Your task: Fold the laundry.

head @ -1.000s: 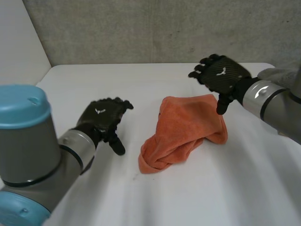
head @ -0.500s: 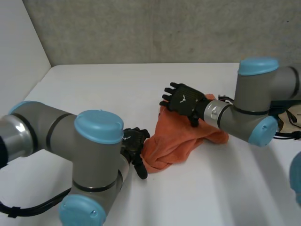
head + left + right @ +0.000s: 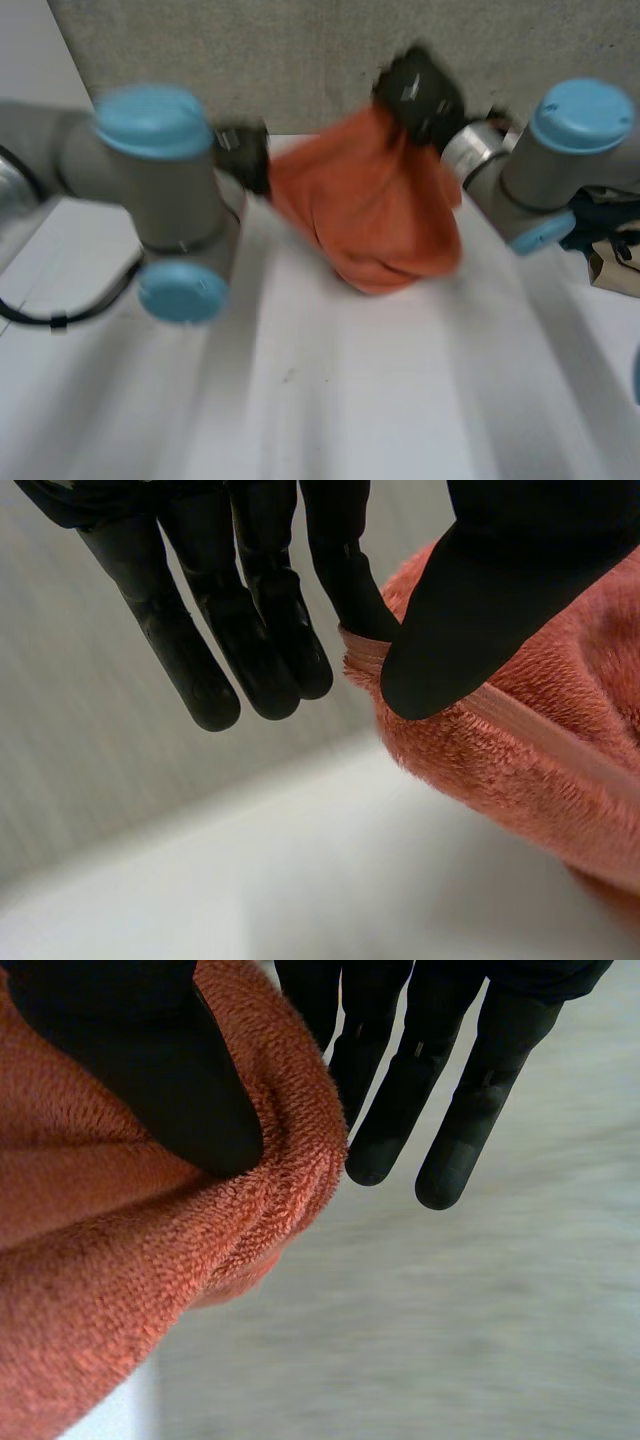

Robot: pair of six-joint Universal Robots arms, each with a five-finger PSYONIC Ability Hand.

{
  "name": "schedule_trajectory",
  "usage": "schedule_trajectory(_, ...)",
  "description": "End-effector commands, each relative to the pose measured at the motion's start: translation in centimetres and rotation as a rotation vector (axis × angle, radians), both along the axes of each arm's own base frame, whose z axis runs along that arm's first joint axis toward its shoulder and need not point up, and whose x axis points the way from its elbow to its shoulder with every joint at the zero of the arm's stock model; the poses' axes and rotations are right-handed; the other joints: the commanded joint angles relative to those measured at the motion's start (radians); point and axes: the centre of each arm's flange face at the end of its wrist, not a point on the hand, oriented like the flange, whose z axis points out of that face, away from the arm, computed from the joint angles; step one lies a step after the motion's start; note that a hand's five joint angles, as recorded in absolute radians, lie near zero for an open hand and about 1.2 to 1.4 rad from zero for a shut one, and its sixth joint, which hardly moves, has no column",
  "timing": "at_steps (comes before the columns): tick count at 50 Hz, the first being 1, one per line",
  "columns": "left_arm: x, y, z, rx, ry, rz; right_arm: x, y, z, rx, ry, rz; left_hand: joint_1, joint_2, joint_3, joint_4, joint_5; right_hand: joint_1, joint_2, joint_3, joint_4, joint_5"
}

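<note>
The towel (image 3: pixel 375 215) hangs bunched over the tabletop (image 3: pixel 350 400), held up at two sides; the left robot hand (image 3: pixel 500 580) pinches the towel's hemmed edge between thumb and one finger, its other fingers straight, and the right robot hand (image 3: pixel 130 1060) pinches the opposite rim of the towel the same way. To do this well, I'd say, they should draw apart evenly until the towel spreads flat; both grips look shallow, so pull gently or an edge may slip.
</note>
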Motion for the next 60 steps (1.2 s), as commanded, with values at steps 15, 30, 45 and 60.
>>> schedule_trajectory(15, 3.4, 0.3, 2.1, -0.192, -0.042, -0.053, -5.2, 3.7, 0.8, 0.144, -0.175, 0.024, 0.226, 0.201, 0.207, 0.197, 0.244, 0.322, 0.229, 0.210, 0.200, 0.257)
schedule_trajectory(30, 4.3, 6.3, -10.7, 0.139, -0.210, -0.249, -8.9, 10.6, -11.3, 0.633, 0.257, -0.074, -0.710, -0.735, -0.728, -0.738, -0.692, 0.322, 0.229, 0.210, 0.200, 0.257)
schedule_trajectory(45, 12.7, 0.8, -7.4, 0.102, -0.186, -0.028, -11.2, 8.5, -10.1, 0.661, 0.153, -0.208, -0.949, -0.974, -0.967, -0.977, -0.930, 0.322, 0.229, 0.210, 0.200, 0.257)
schedule_trajectory(60, 14.3, -4.9, -10.6, 0.121, -0.262, -0.278, -10.6, 9.1, -11.2, 0.700, 0.132, -0.190, -0.860, -0.885, -0.879, -0.888, -0.842, 0.322, 0.229, 0.210, 0.200, 0.257)
